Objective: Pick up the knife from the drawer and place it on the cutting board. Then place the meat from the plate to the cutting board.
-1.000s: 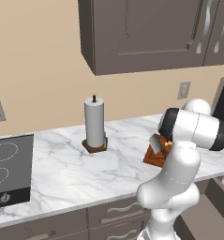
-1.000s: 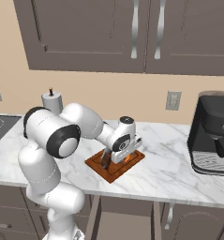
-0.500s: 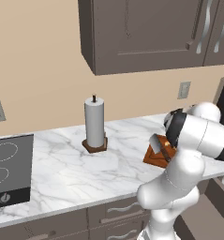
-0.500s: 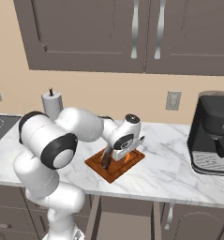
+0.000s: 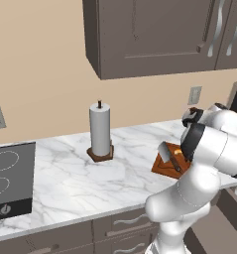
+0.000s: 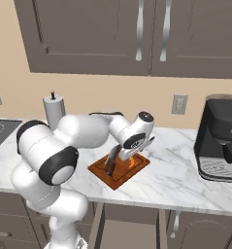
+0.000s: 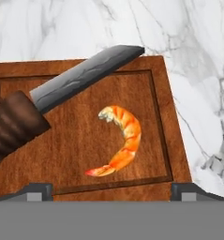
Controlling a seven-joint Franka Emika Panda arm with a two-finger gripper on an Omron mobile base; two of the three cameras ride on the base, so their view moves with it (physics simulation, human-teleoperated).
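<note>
Now lying on the cutting board (image 7: 146,154): meat (image 7: 120,140) and knife (image 7: 62,93), beneath wide-open fingers (image 7: 38,190).

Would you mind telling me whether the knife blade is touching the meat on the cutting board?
Apart. In the hand view, bare wood of the cutting board shows plainly between the knife blade and the meat, which lies below it in the picture.
</note>
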